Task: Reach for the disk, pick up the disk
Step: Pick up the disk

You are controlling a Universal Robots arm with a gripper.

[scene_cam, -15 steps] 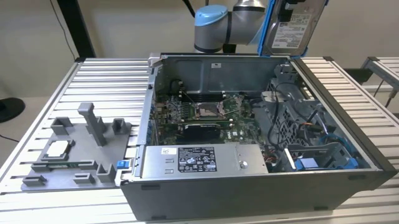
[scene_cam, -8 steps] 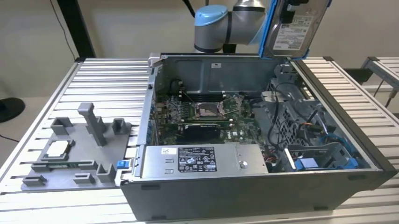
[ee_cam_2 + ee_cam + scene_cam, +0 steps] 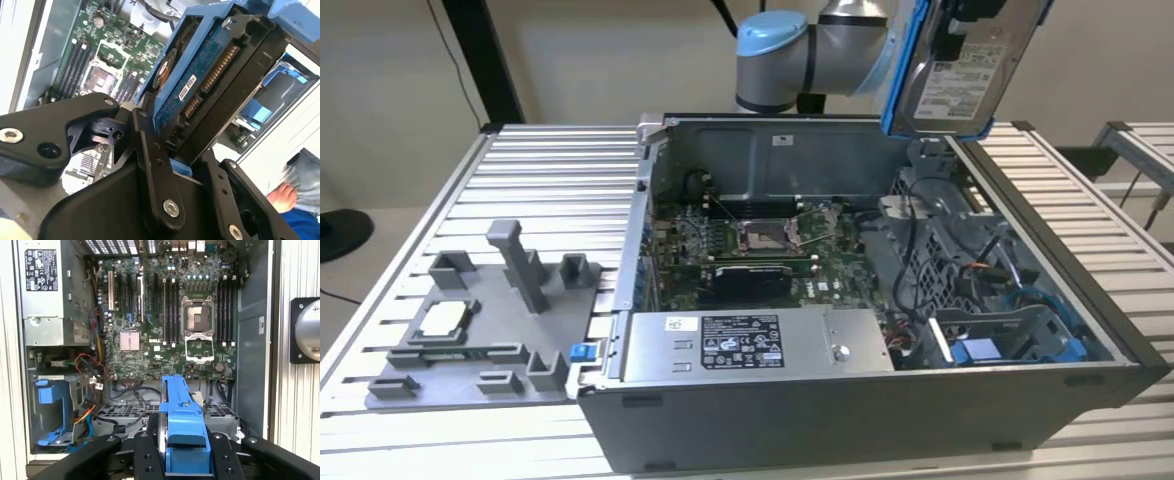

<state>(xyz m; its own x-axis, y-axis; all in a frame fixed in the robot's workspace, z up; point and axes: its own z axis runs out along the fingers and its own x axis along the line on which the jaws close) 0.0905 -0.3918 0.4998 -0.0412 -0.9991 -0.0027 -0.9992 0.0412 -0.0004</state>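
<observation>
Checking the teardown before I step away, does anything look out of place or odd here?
Nothing looks damaged or spilled. The disk is out of the open computer case, held upright in the air above its back corner, clamped in the hand. A small chip sits on the grey fixture.

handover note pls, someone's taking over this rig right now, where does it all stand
Gripper: jaws shut on the disk, blue bracket edge between them in both wrist views.
Disk: in the air above the back right corner of the open computer case in the exterior view, held on edge, label facing out.
Blue bay in the case: no drive in it.
Done: reach and pick-up; the disk is out of the case.
Left: nothing of the pick-up itself.
</observation>
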